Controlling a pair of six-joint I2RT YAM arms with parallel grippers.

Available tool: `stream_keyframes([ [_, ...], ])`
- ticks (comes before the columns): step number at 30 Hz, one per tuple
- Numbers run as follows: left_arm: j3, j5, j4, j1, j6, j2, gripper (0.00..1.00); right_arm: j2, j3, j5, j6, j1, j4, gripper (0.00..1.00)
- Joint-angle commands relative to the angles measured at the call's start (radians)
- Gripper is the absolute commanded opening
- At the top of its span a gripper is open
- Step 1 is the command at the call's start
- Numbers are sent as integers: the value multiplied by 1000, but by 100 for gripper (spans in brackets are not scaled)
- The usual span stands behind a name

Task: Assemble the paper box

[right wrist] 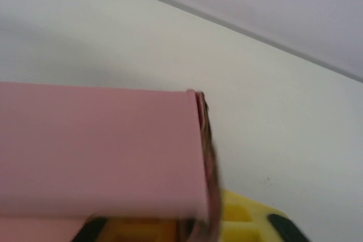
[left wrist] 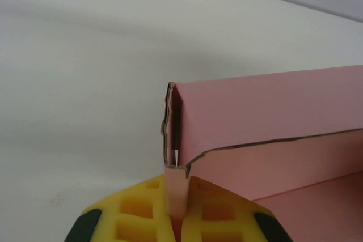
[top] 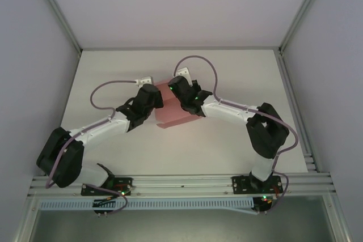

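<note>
The paper box (top: 173, 114) is pink card, partly folded, lying mid-table between my two grippers. My left gripper (top: 156, 99) is at its left end; in the left wrist view the yellow pads (left wrist: 142, 213) of the left gripper (left wrist: 177, 211) are shut on a narrow upright flap below the raised side wall of the paper box (left wrist: 266, 106). My right gripper (top: 174, 90) sits at the box's far right corner. In the blurred right wrist view a folded pink panel of the paper box (right wrist: 102, 151) covers most of the right gripper (right wrist: 207, 229), whose pads are opening around the panel's ragged edge.
The white table (top: 238, 83) is walled at the back and on both sides. An aluminium rail (top: 181, 182) with the arm bases runs along the near edge. Purple cables loop over both wrists.
</note>
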Motion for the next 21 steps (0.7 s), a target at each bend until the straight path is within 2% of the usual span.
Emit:
stream_keyframes([
  [1, 4, -92, -57, 36, 10, -4, 0, -65, -107, 0, -109, -55, 65, 21],
  [2, 2, -75, -39, 36, 29, -3, 0, -91, -137, -91, -119, -55, 116, 26],
  [4, -5, -42, 1, 35, 76, -8, 0, -148, -182, -283, -130, -57, 189, 55],
  [6, -11, -12, 43, 34, 132, -14, 0, -202, -209, -428, -137, -59, 220, 65],
  [9, -8, 5, 80, 36, 214, -19, 0, -294, -245, -553, -112, -62, 242, 99],
  [13, 36, 81, 71, 65, 342, -13, 0, -418, -275, -563, -6, -83, 214, 100],
  [15, 56, 191, 77, 99, 451, -9, 0, -475, -292, -559, 73, -113, 197, 100],
  [16, 86, 284, 46, 125, 526, 1, 0, -509, -313, -574, 115, -137, 190, 100],
  [18, 170, 394, -77, 160, 662, 31, 0, -561, -338, -587, 212, -192, 162, 100],
  [20, 259, 584, -262, 175, 900, 72, 0, -608, -351, -610, 303, -259, 87, 100],
  [21, 295, 637, -341, 171, 1018, 92, 0, -629, -358, -610, 326, -288, 38, 100],
])
